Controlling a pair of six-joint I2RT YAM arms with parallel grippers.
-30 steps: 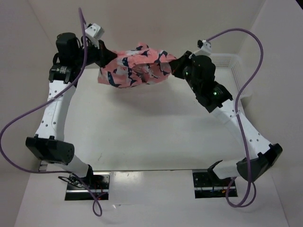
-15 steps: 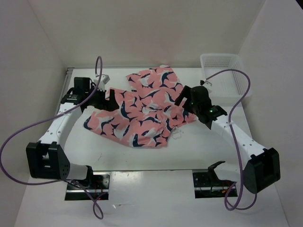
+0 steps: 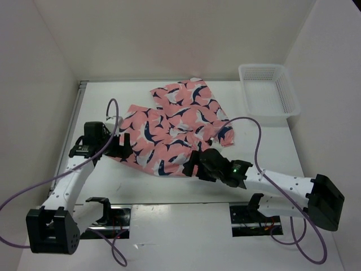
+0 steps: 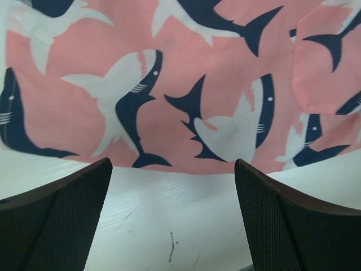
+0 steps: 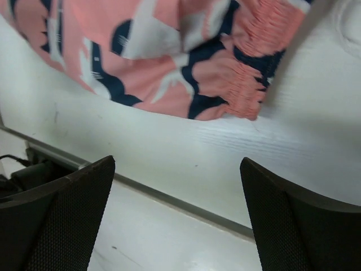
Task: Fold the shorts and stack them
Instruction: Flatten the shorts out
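Note:
The shorts (image 3: 175,130), salmon-pink with navy-and-white sharks, lie spread out on the white table (image 3: 169,189), crumpled at the middle and right. My left gripper (image 3: 127,148) is open at their near left edge, clear of the cloth. In the left wrist view the shorts (image 4: 186,84) fill the top and the left gripper (image 4: 172,180) holds only bare table between its fingers. My right gripper (image 3: 193,165) is open at the near edge of the shorts. The right wrist view shows the gathered waistband of the shorts (image 5: 248,84) beyond the empty right gripper (image 5: 176,175).
A white mesh basket (image 3: 265,66) stands at the back right, beside the right wall. White walls close in the table on the left, back and right. The table's front edge (image 5: 169,196) runs just under the right gripper.
A second ago both grippers held the bunched shorts up in the air at the back. The shorts now lie spread on the table; both grippers have let go and drawn back to the near side.

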